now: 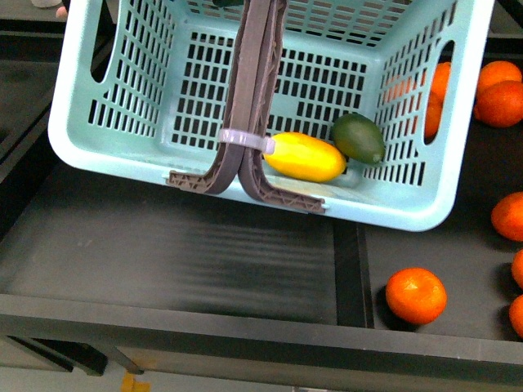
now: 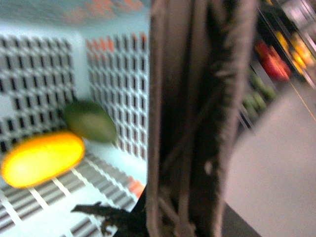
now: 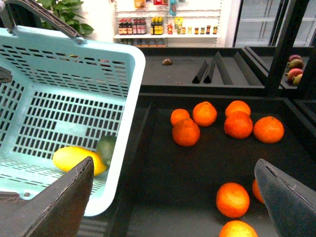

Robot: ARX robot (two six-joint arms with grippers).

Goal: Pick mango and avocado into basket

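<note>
Mango and avocado lie touching in the tilted basket; right tool spread wide, left tool's state unreadable; further tipping could roll them, so watch it.

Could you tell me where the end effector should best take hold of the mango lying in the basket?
Probably across the mango's narrow middle, from above: it lies flat on the basket floor, and the avocado touches one end.
</note>
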